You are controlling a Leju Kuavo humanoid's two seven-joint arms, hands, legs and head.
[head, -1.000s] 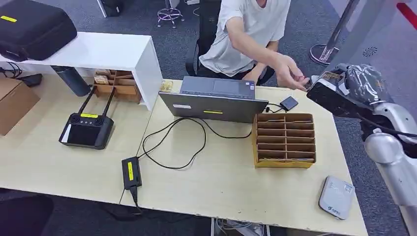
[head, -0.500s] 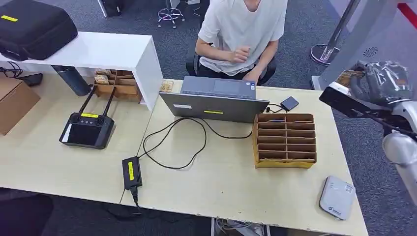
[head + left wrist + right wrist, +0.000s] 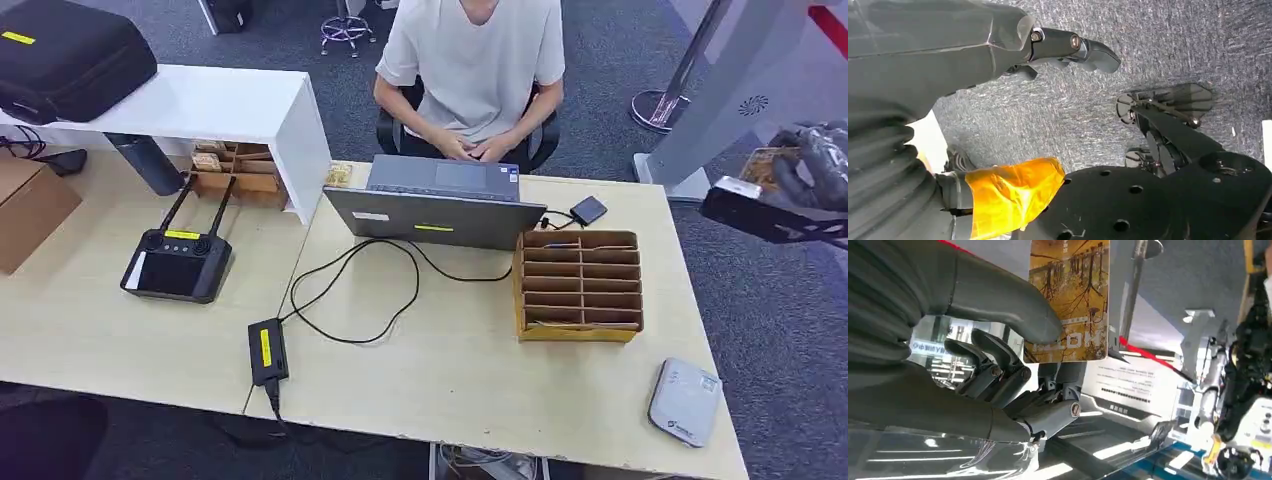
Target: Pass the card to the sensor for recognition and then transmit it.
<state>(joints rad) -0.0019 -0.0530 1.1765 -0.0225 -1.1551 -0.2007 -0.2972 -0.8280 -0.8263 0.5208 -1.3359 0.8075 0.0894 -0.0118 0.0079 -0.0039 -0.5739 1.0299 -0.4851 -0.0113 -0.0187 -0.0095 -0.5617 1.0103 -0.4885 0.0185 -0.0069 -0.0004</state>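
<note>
My right hand (image 3: 803, 172) is raised beyond the table's right edge, over the carpet. It pinches a yellow-brown printed card (image 3: 764, 166). In the right wrist view the thumb (image 3: 1013, 315) presses on the card (image 3: 1071, 295), with the darker fingers behind it. A white flat sensor box (image 3: 685, 401) lies on the table's front right corner, well below and in front of that hand. My left hand (image 3: 1013, 45) hangs over grey carpet with nothing in it, fingers (image 3: 1083, 47) loosely extended.
A person (image 3: 475, 60) sits behind the open laptop (image 3: 437, 205), both hands together in the lap. A cardboard slotted card box (image 3: 579, 285) stands right of the laptop, a small black device (image 3: 588, 210) behind it. Cables, a power brick (image 3: 266, 351) and a controller (image 3: 177, 263) lie to the left.
The person's hand has drawn back from my right hand to the lap. My right hand has swung right, away from the table, with the card in it.
</note>
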